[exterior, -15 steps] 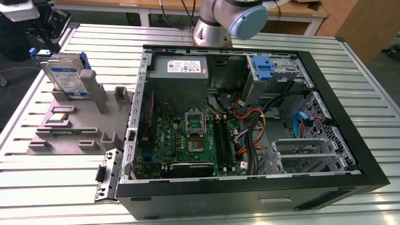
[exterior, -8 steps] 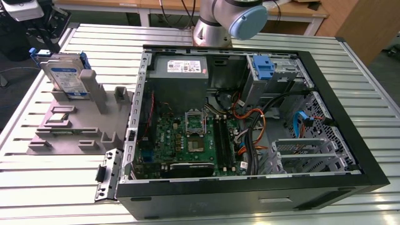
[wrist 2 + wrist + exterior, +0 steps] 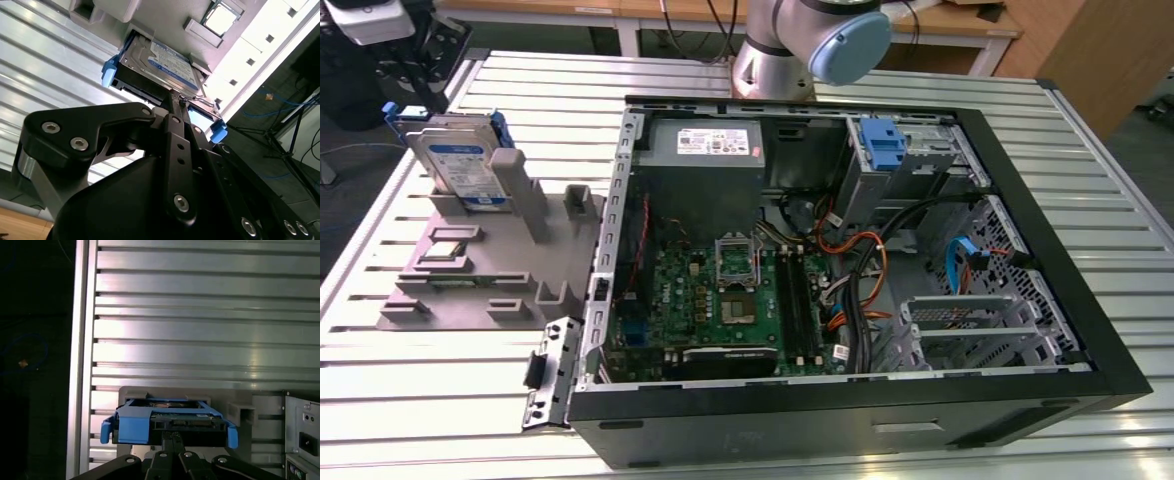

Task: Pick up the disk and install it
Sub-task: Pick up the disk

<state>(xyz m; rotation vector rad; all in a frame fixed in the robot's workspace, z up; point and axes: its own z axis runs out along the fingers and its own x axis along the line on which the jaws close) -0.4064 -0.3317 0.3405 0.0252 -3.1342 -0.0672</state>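
Observation:
The disk [image 3: 464, 168], silver with a white-and-blue label and blue rails, stands on edge in a grey holder [image 3: 467, 270] on the table at the exterior view's left. In both wrist views its end face sits right in front of the black gripper [image 3: 175, 97]. The fingers [image 3: 172, 437] are shut, closed together, with their tips at the middle of the disk's [image 3: 167, 422] near edge. Whether they pinch any part of it is hidden. The gripper body [image 3: 420, 70] hangs just above the disk [image 3: 165, 62] in the exterior view.
An open computer case [image 3: 854, 270] lies at the exterior view's right, with a motherboard, cables, a grey power-supply box [image 3: 707, 145] and a blue bracket [image 3: 883, 145] in a drive bay. The arm's base [image 3: 781, 45] stands behind it. The ribbed metal table [image 3: 200, 315] surrounds the holder.

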